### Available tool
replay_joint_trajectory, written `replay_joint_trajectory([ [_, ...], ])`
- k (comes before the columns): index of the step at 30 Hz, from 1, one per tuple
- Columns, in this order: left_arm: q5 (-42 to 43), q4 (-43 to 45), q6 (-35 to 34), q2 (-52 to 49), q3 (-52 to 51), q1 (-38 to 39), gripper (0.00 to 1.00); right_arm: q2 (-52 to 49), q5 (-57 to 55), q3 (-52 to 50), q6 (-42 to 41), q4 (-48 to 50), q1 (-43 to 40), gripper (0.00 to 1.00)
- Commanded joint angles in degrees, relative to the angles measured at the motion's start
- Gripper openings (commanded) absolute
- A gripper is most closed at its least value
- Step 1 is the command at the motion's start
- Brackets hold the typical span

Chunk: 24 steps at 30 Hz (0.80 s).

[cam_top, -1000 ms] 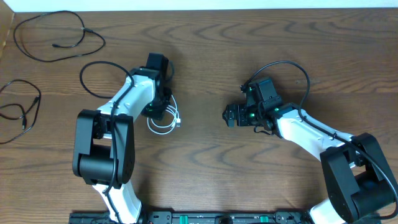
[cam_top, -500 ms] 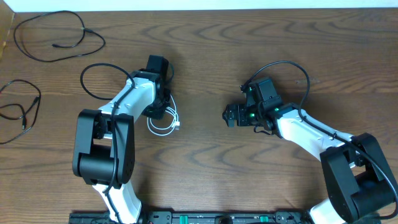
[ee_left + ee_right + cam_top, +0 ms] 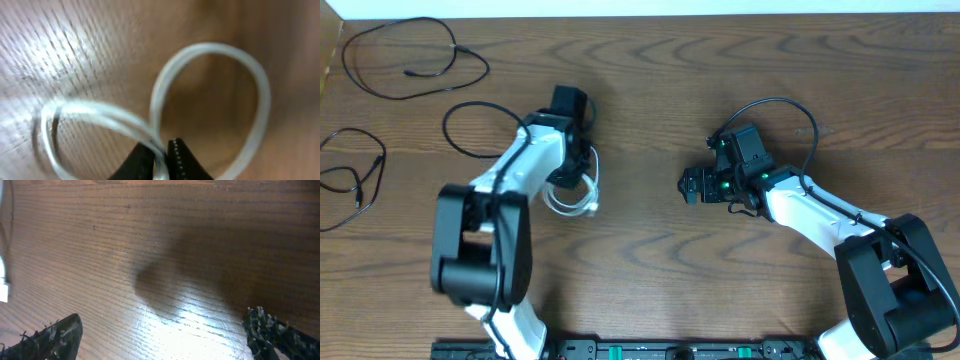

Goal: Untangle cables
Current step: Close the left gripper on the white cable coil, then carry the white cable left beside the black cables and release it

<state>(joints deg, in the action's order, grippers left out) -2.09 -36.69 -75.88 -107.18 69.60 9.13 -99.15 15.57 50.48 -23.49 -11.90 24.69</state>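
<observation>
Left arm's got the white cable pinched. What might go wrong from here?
1. The left gripper holds the white cable only at its fingertips, where strands cross; it may slip out.
2. The cable lies in loops, and the right gripper is open and well apart from it, so a one-sided pull could tighten a loop rather than free it.
3. The left wrist view is blurred, so a slip would be hard to spot.
</observation>
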Motion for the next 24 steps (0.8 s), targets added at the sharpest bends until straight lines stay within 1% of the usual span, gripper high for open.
replay_joint_trajectory([
  [1,-1.40,1.66,4.13,7.91,0.00,-1.77,0.08,0.90,-0.66,-0.35,-0.24,0.13,0.55,0.99],
  [8,-1.51,9.27,14.34,20.00,0.00,-3.87,0.08,0.90,-0.68,-0.35,-0.24,0.15,0.55,0.99],
  [11,-2.78,10.08,16.31,23.10,0.00,-4.66,0.08,0.90,-0.68,-0.35,-0.24,0.15,0.55,0.99],
  [14,-7.06,10.01,16.33,24.44,0.00,-5.51,0.08,0.90,-0.66,-0.35,-0.24,0.13,0.55,0.99],
  [16,-11.32,9.35,16.33,24.46,0.00,-6.21,0.08,0.90,-0.66,-0.35,-0.24,0.11,0.55,0.99],
  [21,-21.44,6.05,16.31,23.10,0.00,-8.98,0.08,0.90,-0.66,-0.35,-0.24,-0.11,0.55,0.99],
  [24,-26.75,5.73,16.31,21.46,0.00,-11.41,0.08,0.90,-0.68,-0.35,-0.24,-0.26,0.55,0.99],
])
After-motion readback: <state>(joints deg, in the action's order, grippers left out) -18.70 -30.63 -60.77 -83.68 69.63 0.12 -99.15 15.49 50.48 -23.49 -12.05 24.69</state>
